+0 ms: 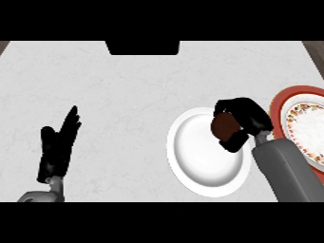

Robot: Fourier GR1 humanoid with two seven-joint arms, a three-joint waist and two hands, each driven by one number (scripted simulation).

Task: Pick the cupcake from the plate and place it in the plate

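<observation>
Right robot hand (240, 121) is curled round the cupcake (224, 126) over the white plate (205, 156). I'd lift straight up before swinging to the red plate (290, 97). Left robot hand (58, 144) rests spread.

Right hand (243, 119) sits at mid-right of the head view, fingers and thumb curled inward around a small brown object; its grey forearm (287, 171) runs up from the lower right edge, angled slightly leftward toward the wrist. Left hand (58, 147) shows at lower left, open, fingers straight and pointing up and a little to the right, resting, with only a short stub of grey wrist visible beneath it.
</observation>
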